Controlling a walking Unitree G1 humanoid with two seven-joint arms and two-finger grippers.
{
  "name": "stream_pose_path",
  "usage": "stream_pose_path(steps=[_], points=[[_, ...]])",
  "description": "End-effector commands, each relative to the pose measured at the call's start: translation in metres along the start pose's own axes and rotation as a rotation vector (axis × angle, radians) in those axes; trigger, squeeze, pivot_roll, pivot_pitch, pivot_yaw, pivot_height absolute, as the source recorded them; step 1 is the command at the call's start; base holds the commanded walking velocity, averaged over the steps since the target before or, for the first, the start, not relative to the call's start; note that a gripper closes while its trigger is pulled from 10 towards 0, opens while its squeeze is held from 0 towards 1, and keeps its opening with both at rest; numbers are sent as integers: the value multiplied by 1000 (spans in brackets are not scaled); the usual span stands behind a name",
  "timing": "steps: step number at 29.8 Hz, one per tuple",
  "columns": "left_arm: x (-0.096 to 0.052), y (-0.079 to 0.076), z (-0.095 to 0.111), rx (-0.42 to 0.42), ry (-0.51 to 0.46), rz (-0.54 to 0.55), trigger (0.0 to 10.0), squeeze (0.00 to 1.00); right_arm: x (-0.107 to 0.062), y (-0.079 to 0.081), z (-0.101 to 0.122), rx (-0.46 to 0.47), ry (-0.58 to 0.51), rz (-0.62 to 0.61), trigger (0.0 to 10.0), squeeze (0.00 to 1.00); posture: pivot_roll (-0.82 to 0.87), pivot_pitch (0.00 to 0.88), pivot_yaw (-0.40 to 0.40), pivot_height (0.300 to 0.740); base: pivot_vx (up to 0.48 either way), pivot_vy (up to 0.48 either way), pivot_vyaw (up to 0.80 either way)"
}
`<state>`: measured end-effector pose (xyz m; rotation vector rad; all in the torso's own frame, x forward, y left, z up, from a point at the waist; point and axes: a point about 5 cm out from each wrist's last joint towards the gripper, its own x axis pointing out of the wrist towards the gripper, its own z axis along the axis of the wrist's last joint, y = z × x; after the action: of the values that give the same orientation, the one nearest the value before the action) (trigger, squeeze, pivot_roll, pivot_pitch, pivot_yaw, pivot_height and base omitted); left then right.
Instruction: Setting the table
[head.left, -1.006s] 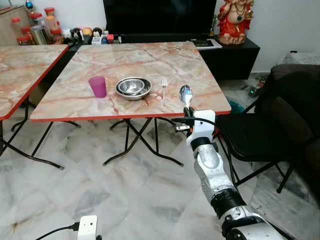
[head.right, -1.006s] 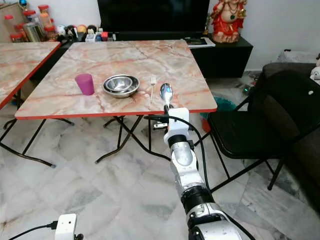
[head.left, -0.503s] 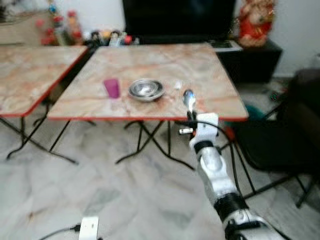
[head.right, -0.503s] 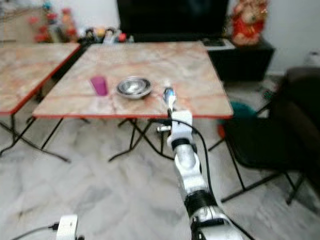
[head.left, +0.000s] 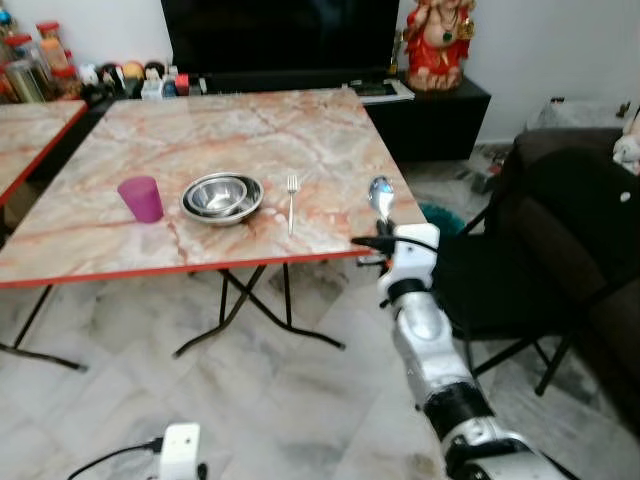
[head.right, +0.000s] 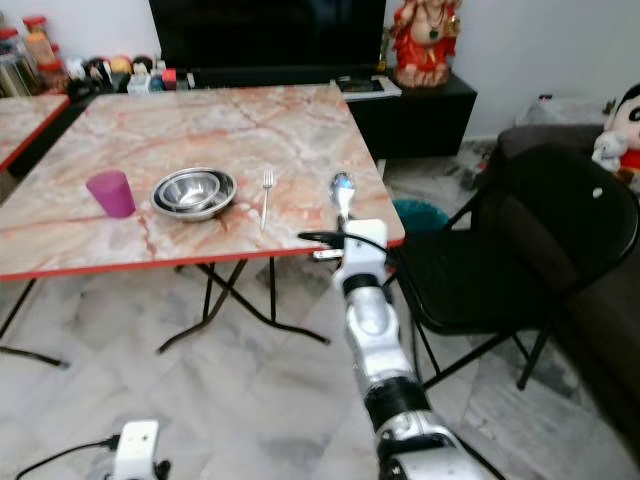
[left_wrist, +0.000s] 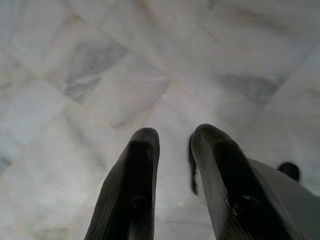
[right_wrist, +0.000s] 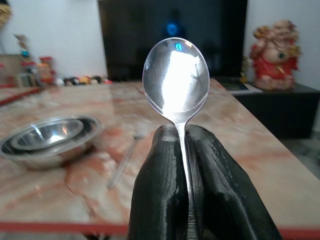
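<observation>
Marble-patterned folding table with a red edge (head.left: 120, 262) sits further to the robot's left in the head views than a second ago, and the second table of the same kind (head.left: 20, 140) now shows as a corner only; the whole picture has shifted, so the camera has moved, not the things. Half a second ago the head views were blurred; now they are sharp. On the table top the order has stayed the same: translucent purple plastic cup (head.left: 141, 198), stacked round steel bowls (head.left: 221, 196) just beside it, slim steel fork (head.left: 291, 201) lying near the bowls on the side toward the table's right edge.

Right gripper (right_wrist: 185, 137), on its silver arm (head.left: 425, 345), is still raised in front of the table's near right corner. Its two black fingers (right_wrist: 157, 190) are pressed nearly together and clamp the handle of a shiny steel spoon (right_wrist: 176, 80), which stands upright with its bowl above the fingertips. In the right wrist view the spoon is held in the air, apart from the table top, with the fork and bowls beyond it.

Left gripper (left_wrist: 172, 145) hangs over the pale marble floor tiles (left_wrist: 85, 75), its fingers a narrow gap apart and holding nothing.

Black folding chair (head.right: 520, 240) stands to the right of the table. No writing or brand can be read on any item.
</observation>
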<state>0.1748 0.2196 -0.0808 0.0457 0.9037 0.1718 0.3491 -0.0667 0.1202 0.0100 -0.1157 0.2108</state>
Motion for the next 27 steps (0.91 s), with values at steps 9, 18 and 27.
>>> stream_pose_path(steps=[9,18,27], points=[[0,-5,-1,-9,5,-12,10000,0,-1,-10,3,-31,-25,1,10000,0,-12,0,3,740,305,0,533],[0,-6,-2,-20,9,-9,10000,0,-1,-11,3,-21,-16,-6,10000,0,-9,0,-1,740,304,0,0],[0,-6,-2,-23,10,-8,10000,0,-1,-12,4,-19,-16,-11,10000,0,-12,0,0,740,302,0,0]])
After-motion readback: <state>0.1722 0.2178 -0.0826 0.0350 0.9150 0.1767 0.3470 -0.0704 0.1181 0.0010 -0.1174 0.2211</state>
